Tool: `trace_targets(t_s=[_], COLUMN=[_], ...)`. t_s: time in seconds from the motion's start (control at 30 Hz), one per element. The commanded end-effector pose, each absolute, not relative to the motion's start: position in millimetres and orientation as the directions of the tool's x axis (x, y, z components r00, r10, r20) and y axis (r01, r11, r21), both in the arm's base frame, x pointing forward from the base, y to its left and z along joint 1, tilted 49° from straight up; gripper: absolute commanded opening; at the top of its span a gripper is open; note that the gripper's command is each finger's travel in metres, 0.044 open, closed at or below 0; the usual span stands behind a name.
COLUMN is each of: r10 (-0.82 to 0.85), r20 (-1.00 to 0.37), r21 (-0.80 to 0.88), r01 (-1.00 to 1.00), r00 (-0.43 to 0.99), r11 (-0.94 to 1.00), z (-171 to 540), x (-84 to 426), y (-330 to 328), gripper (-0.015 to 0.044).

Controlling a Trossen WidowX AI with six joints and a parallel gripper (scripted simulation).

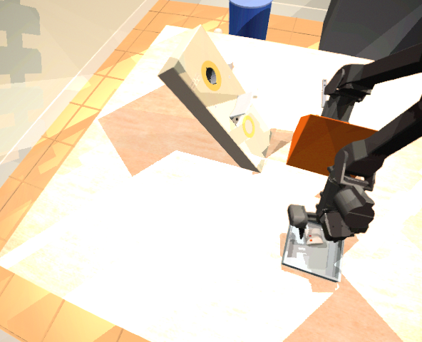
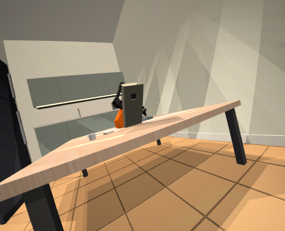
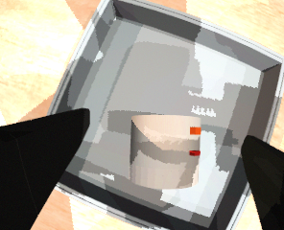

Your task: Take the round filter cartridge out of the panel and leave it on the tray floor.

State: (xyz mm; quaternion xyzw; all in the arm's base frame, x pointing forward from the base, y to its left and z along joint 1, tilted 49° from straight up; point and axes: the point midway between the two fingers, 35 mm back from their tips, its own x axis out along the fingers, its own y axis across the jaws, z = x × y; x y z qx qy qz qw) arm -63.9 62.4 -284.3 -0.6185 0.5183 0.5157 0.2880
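Note:
The pale round cartridge (image 1: 316,240) (image 3: 163,170) lies on its curved side on the floor of the grey tray (image 1: 309,273) (image 3: 152,59), with two small red-orange marks on its side. Its slotted face does not show. My gripper (image 1: 320,238) (image 3: 168,130) is open over the tray, one finger on each side of the cartridge, with a gap to both in the wrist view. The service panel (image 1: 224,90) (image 2: 133,113) stands upright, and its upper yellow-ringed round opening is empty and dark.
An orange block (image 1: 312,143) (image 2: 119,120) stands between the panel and the arm, under the arm's links. A flap-like white part (image 1: 242,104) juts from the panel face. A small grey cylinder (image 2: 92,136) stands on the table beyond the panel. A blue bin (image 1: 249,22) stands behind the table.

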Motion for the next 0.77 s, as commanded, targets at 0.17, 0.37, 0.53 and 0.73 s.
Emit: trace_targets(t_s=[0.17,0.37,0.53,0.73], r10=[-0.326,-0.326,-0.326,-0.326], r20=[-0.943,-0.942,-0.942,-0.942], r21=[0.177,0.180,0.180,0.180], r01=[-0.937,-0.938,-0.938,-0.938], r00=[-0.073,-0.078,-0.078,-0.078], r11=[-0.301,-0.296,-0.296,-0.296], z=[-241.6,-252.3,-252.3,-252.3], x=[-71.7,-71.9,-71.9,-71.9], y=[114.5,104.9,104.9,104.9], gripper=[0.0440,0.0440,0.0440,0.0440])
